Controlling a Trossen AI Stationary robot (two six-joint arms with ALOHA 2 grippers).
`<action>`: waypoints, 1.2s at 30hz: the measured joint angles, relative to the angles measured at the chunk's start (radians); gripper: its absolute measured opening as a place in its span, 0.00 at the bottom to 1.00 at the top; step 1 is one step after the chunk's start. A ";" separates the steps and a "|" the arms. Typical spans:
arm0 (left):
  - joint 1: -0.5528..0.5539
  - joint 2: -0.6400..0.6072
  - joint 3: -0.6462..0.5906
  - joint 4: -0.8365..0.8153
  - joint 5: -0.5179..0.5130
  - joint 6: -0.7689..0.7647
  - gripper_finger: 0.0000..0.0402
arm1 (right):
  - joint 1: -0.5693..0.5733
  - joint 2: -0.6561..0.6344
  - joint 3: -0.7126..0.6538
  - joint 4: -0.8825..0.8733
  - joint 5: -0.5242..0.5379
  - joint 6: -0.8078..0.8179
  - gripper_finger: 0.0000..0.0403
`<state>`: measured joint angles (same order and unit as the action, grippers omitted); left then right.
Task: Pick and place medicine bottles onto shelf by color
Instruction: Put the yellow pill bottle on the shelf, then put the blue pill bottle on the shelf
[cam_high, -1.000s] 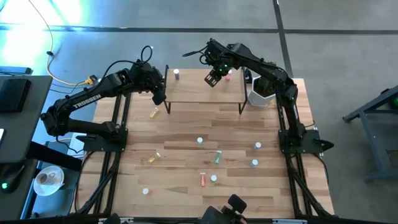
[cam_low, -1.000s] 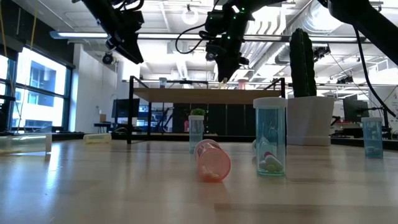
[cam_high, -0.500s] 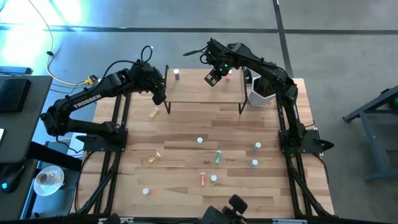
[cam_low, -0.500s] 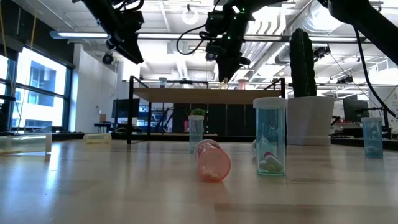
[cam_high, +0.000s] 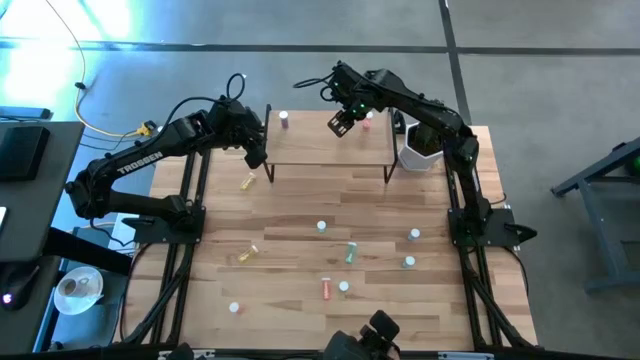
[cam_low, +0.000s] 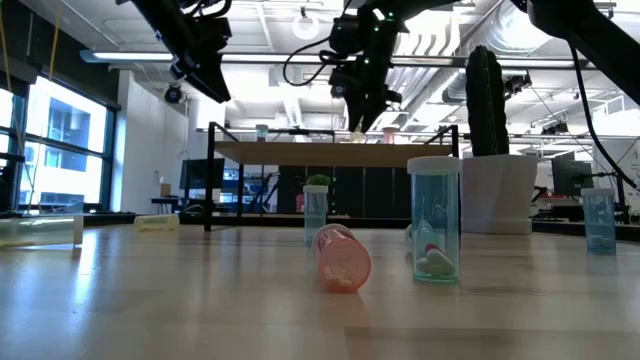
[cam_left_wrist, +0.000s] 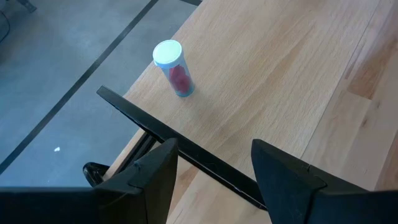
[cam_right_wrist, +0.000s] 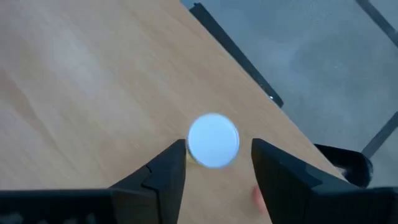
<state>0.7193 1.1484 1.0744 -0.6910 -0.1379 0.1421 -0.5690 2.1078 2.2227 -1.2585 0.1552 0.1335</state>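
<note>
The shelf (cam_high: 330, 142) stands at the table's far middle. A red bottle (cam_high: 284, 119) stands at its far left corner and shows in the left wrist view (cam_left_wrist: 175, 68). A pink bottle (cam_high: 368, 118) stands at the far right. My right gripper (cam_high: 342, 121) is open above the shelf. Its fingers stand on either side of an upright white-capped bottle (cam_right_wrist: 213, 140), whose body is hidden under the cap. My left gripper (cam_high: 260, 157) is open and empty over the shelf's left edge (cam_left_wrist: 186, 149). Several more bottles lie or stand on the table.
A white pot with a cactus (cam_high: 418, 148) stands right of the shelf. Loose bottles include a yellow one (cam_high: 248, 181), a second yellow one (cam_high: 247, 253), a green one (cam_high: 350, 252), a lying pink one (cam_low: 342, 258) and an upright blue one (cam_low: 434, 232).
My right gripper has stayed almost still above the shelf. The bottles on the shelf stand as before.
</note>
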 joint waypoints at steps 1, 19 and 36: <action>0.000 0.000 0.000 0.000 0.000 0.000 0.49 | 0.000 0.000 0.000 0.000 0.001 -0.001 0.44; 0.000 0.000 0.000 0.000 0.000 0.000 0.49 | 0.002 -0.006 0.010 -0.016 -0.007 -0.022 0.44; 0.000 0.000 0.000 0.000 0.014 -0.011 0.49 | 0.099 -0.154 0.010 -0.048 -0.010 -0.125 0.44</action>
<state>0.7197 1.1484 1.0744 -0.6914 -0.1239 0.1306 -0.4695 1.9540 2.2326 -1.3063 0.1448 0.0081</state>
